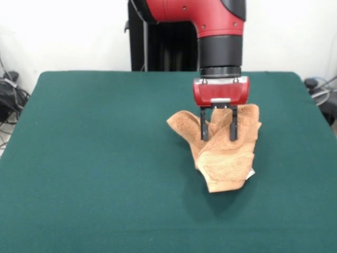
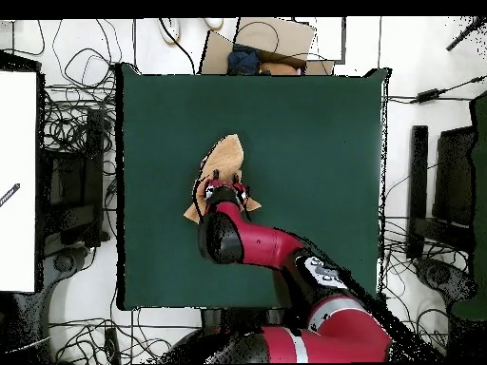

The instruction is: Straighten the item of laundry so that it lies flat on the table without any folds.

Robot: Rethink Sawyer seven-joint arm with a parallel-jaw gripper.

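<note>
Covering tbl (image 1: 95, 158): dark green felt, cables alongside.

Towel (image 1: 225, 153) on table (image 1: 95, 158), tool (image 1: 218, 132) above it.

The orange-tan terry towel (image 1: 224, 153) lies crumpled and folded over on itself on the dark green table (image 1: 95, 158), narrowing toward one end where a small white tag peeks out, roughly midway between the table's edges and well clear of all corners.
</note>
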